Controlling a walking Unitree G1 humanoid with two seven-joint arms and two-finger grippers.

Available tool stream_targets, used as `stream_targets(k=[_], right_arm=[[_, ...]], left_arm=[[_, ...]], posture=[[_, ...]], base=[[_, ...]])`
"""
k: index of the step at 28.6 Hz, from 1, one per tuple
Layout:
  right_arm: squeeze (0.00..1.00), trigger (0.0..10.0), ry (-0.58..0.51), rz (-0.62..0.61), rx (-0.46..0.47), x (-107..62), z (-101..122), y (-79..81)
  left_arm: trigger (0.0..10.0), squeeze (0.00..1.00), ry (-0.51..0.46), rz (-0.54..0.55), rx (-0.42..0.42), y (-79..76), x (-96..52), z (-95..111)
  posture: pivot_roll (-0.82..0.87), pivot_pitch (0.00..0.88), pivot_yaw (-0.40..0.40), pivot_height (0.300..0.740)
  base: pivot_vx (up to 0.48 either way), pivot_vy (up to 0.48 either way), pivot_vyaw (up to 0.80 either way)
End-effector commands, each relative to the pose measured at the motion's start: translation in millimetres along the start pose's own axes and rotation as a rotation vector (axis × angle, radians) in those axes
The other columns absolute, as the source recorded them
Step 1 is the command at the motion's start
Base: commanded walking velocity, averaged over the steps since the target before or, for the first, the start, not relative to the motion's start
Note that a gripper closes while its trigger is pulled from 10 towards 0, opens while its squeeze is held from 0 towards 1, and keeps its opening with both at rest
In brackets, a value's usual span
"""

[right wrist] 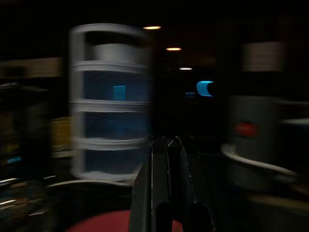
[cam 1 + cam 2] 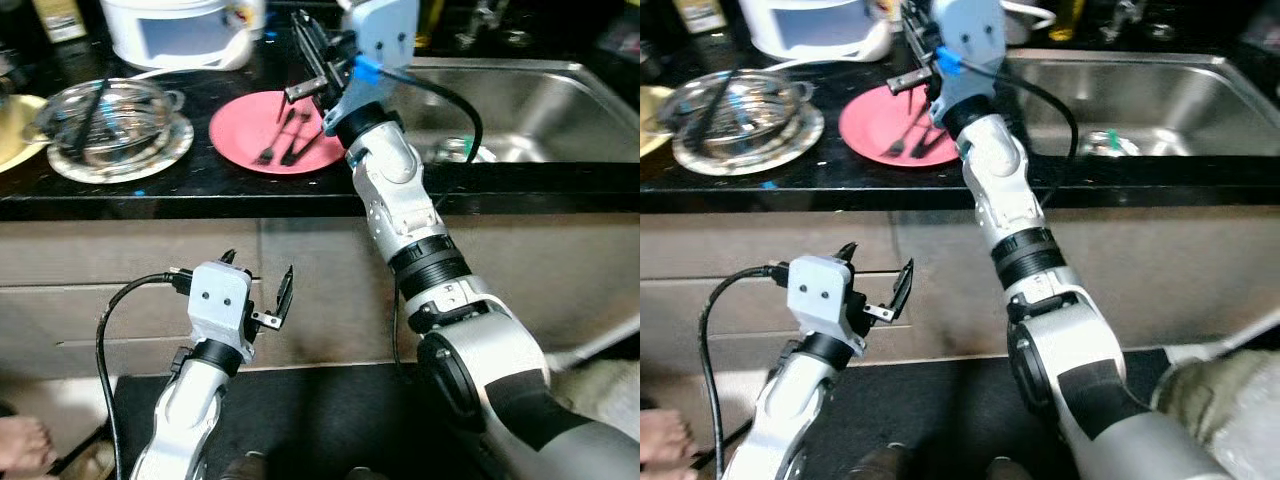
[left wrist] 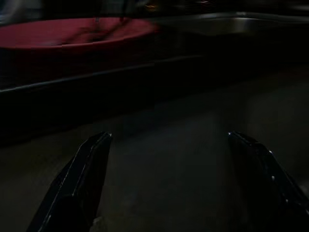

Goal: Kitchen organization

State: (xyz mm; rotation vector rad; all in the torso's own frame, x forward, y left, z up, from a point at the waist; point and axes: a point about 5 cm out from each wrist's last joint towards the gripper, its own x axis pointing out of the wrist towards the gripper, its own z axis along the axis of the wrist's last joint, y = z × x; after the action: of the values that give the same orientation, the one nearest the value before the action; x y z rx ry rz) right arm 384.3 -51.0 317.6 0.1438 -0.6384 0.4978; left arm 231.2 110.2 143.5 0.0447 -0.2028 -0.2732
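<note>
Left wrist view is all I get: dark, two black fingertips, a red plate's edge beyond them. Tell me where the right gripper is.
Observer: The right gripper is raised over the black counter, just above the red plate, with its fingers close together.
Operator: Say what's on that plate.
Observer: Dark cutlery, forks among it, lies on the plate's right half.
Operator: Now give me what's to the right of the plate.
Observer: A steel sink is set into the counter there.

Right tool [image 2: 312,62] raised, pinched together, left tool [image 2: 258,285] low (fingers spread)
</note>
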Motion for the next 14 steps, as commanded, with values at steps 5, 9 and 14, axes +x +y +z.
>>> stream_targets(k=[5, 9, 14], right_arm=[[0.00, 10.0, -0.033, -0.009, 0.055, 0.4, 4.5, -2.9], [0.00, 10.0, -0.087, 0.006, 0.256, 4.6, 14.1, -5.6], [0.00, 10.0, -0.156, 0.010, 0.462, 8.5, 25.6, -11.6]], left_arm=[[10.0, 0.00, 0.002, -0.006, 0.007, -2.0, -0.2, 0.0], [10.0, 0.00, 0.001, -0.004, 0.008, -2.2, 0.2, -0.1], [10.0, 0.00, 0.001, 0.000, 0.010, -2.0, 0.5, -0.3]], posture=[[0.09, 0.115, -0.091, 0.740], [0.09, 0.113, -0.094, 0.740], [0.09, 0.110, -0.094, 0.740]], base=[[0.000, 0.000, -0.16], [0.000, 0.000, 0.00], [0.000, 0.000, 0.00]])
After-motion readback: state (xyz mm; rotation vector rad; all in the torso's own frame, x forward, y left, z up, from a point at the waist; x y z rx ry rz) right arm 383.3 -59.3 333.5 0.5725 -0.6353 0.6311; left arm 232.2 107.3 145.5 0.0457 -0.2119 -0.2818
